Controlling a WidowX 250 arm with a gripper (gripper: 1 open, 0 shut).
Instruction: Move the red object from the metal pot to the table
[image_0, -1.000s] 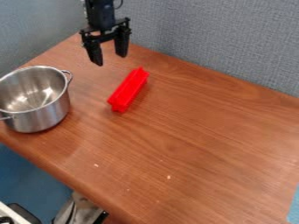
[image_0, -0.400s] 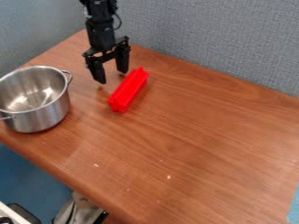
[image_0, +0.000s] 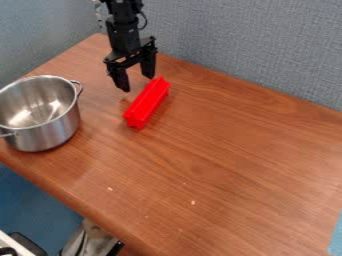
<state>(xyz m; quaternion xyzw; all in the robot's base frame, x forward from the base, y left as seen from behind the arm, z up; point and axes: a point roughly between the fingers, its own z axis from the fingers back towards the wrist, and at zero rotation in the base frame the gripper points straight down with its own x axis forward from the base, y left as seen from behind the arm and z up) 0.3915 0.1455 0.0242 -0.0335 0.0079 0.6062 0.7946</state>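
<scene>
The red object (image_0: 147, 102) lies flat on the table (image_0: 227, 150), not in the metal pot (image_0: 38, 112). It is a long red bar, and it sits near the back edge of the table, a bit left of the middle. One end points toward the back edge and the other end points toward the front. The metal pot stands upright near the left edge of the table, apart from the red bar. The pot looks shiny inside and I see nothing in it. The gripper (image_0: 131, 77) hangs from the black arm and points down at the table. Its two dark fingers are spread wide apart and hold nothing. It hangs just by the back end of the red bar, to the left of the bar. I cannot tell if a finger touches the bar.
</scene>
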